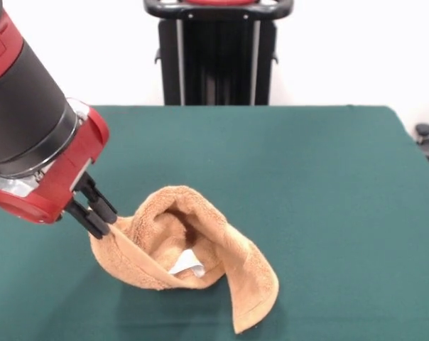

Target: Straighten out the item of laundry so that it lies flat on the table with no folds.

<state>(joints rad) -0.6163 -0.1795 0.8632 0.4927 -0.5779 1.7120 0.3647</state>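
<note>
Gripping the left edge of the towel [193, 249] with the pincer [108, 219], black fingers [97, 202] shut on the terry and angled down from the upper left. Towel heaped at the near middle of the green surface [307, 177], toward the left side, rolled into an open loop: one border arched high over a hollow, white tag [187, 266] showing inside the hollow, a long flap trailing down to the near right and ending in a folded corner close to the near edge. Not flat yet; most of the cloth doubled over itself. Step in hand judged as pulling the held edge outward to open the roll. Best done low and slow, dragging left and a little far, away from the trailing flap, so that the flap's friction on the felt anchors it and lets the arch unroll rather than slide whole. Worth keeping the lift small, since a high lift would likely fold the arch back under. Risk noted: thin bite on the edge, possible slip under tension. Plenty of bare felt to the left and far side for the drag.
</note>
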